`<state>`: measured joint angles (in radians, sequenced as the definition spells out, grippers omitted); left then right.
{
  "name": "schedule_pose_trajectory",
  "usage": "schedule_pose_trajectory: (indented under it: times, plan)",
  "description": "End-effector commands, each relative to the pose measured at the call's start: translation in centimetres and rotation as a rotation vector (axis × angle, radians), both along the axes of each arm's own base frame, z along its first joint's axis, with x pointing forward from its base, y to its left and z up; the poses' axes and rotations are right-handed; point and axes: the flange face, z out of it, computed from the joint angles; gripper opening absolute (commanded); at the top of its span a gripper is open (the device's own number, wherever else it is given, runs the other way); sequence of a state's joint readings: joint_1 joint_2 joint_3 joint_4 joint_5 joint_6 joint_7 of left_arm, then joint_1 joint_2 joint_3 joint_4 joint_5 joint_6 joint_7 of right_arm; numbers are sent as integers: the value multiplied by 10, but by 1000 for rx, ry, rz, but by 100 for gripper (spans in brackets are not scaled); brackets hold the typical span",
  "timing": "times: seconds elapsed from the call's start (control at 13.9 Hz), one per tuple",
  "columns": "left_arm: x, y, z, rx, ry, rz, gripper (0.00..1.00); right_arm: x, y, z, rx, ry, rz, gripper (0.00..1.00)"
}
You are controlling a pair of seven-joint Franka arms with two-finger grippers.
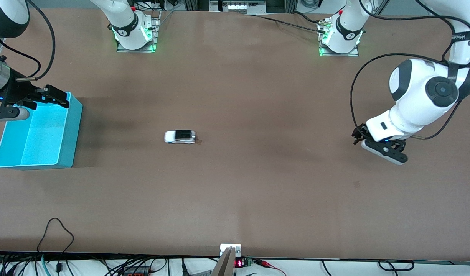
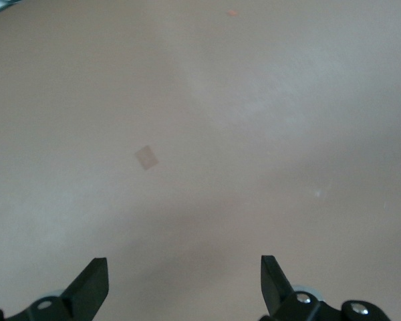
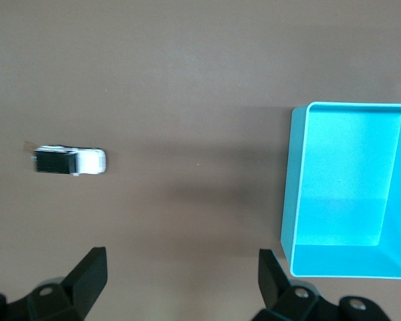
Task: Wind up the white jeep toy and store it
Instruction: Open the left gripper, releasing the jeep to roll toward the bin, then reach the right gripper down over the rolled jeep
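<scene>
The white jeep toy (image 1: pixel 180 137), with its black roof panel, lies on the brown table near the middle, and also shows in the right wrist view (image 3: pixel 70 161). The blue bin (image 1: pixel 74 126) stands at the right arm's end of the table and shows empty in the right wrist view (image 3: pixel 297 200). My right gripper (image 1: pixel 54 96) hangs open and empty over the bin's rim; its fingertips (image 3: pixel 93 264) show spread wide. My left gripper (image 1: pixel 358 136) is open and empty over bare table at the left arm's end, with its fingertips (image 2: pixel 93 274) apart. The jeep is out of the left wrist view.
A small brown tape mark (image 1: pixel 199 141) lies beside the jeep. A faint square mark (image 2: pixel 146 158) shows on the table under the left gripper. The arm bases (image 1: pixel 135 36) stand along the table's farthest edge. Cables and a small display (image 1: pixel 238 263) line the nearest edge.
</scene>
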<state>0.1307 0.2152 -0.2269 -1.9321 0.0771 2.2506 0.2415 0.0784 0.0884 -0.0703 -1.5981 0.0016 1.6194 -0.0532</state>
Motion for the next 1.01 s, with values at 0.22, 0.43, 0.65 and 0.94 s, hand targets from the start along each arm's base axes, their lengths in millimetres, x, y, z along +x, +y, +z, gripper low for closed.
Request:
schedule_pose_trajectory:
  times: [0.22, 0.43, 0.65, 0.94]
  plan:
    - [10, 44, 70, 0, -38, 210, 100, 2, 2, -7, 16, 17, 6, 100]
    - [14, 63, 102, -42, -15, 304, 100, 3, -1, -4, 38, 14, 2, 100]
    - [12, 74, 124, -79, 4, 379, 100, -3, 0, 0, 38, 40, 12, 100]
    - [-5, 94, 159, -74, 4, 410, 100, -17, 1, -11, 48, 149, 160, 100]
